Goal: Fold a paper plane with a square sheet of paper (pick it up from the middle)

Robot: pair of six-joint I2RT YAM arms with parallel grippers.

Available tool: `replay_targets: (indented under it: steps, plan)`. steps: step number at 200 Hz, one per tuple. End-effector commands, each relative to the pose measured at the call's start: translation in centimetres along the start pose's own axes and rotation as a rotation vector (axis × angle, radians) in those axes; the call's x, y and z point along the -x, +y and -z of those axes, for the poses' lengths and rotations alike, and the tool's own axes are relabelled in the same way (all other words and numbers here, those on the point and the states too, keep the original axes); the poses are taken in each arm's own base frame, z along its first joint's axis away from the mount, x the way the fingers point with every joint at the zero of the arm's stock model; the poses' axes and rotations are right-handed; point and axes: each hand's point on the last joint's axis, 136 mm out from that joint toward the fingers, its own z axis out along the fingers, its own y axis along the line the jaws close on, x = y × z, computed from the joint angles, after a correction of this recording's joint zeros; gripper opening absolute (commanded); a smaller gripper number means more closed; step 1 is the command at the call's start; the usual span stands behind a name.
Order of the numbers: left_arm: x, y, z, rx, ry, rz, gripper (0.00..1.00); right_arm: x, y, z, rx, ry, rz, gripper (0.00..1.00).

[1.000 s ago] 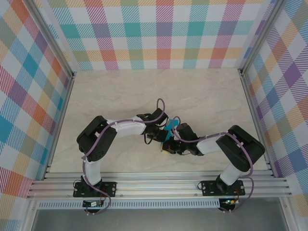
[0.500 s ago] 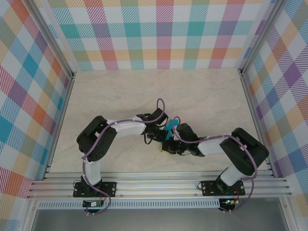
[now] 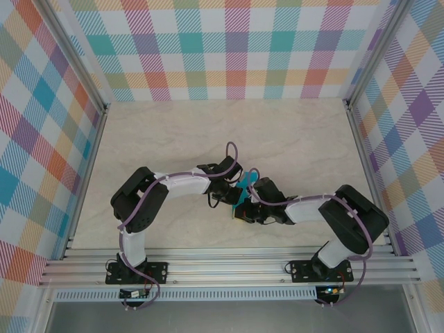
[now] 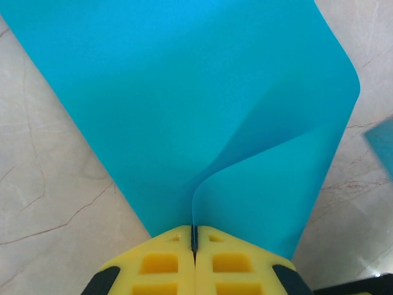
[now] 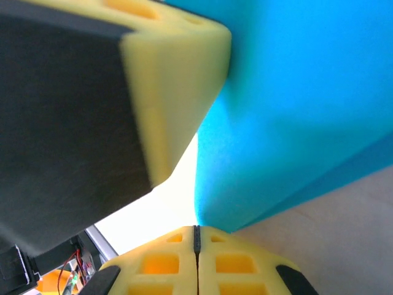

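I see the left end effector [image 4: 194, 246] and right end effector [image 5: 196, 236] both clenched on the square sheet of paper [image 4: 202, 104], bowed above the bench's [image 3: 173, 139] near middle — uneven pulling could tear it or crease it crooked.

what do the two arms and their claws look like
The left arm and right arm share black rounded joint housings, white links and a purple cable looping alongside. The left claw and right claw each have two blocky yellow fingers with rectangular pockets, backed in black.
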Motion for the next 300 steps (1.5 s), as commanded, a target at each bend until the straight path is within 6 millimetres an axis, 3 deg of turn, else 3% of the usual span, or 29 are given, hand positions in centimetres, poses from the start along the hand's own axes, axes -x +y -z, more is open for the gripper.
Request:
replay_targets:
  steps: [1, 72, 129, 152, 190, 217, 269, 300]
  plan:
    - [-2.8, 1.7, -2.4, 0.041, 0.095, 0.006, 0.00, 1.0, 0.9, 1.1, 0.002, -0.032, 0.050, 0.06]
    - [-2.7, 1.6, -2.6, 0.038, 0.097, 0.007, 0.00, 3.0, 0.7, 0.5, 0.035, -0.047, 0.025, 0.06]
    - [-2.8, 1.6, -2.6, 0.038, 0.102, 0.004, 0.00, 2.2, -2.7, -0.5, -0.046, -0.020, -0.021, 0.05]
    - [-3.0, 1.8, -2.7, 0.042, 0.103, 0.005, 0.00, 2.3, -1.6, -0.1, -0.012, -0.026, -0.012, 0.06]
    - [-3.0, 1.7, -2.6, 0.041, 0.104, 0.005, 0.00, 3.9, 0.4, 2.4, 0.044, -0.084, 0.019, 0.07]
    - [-2.9, 1.6, -2.6, 0.037, 0.103, 0.004, 0.00, 4.6, 0.6, 3.2, 0.050, -0.100, 0.022, 0.07]
    - [-2.8, 1.5, -2.7, 0.032, 0.102, 0.006, 0.00, 5.3, -0.6, 2.0, 0.045, -0.082, -0.013, 0.07]
    - [-3.0, 1.7, -2.6, 0.039, 0.109, 0.001, 0.00, 4.6, -3.8, 1.7, -0.075, -0.079, -0.040, 0.07]
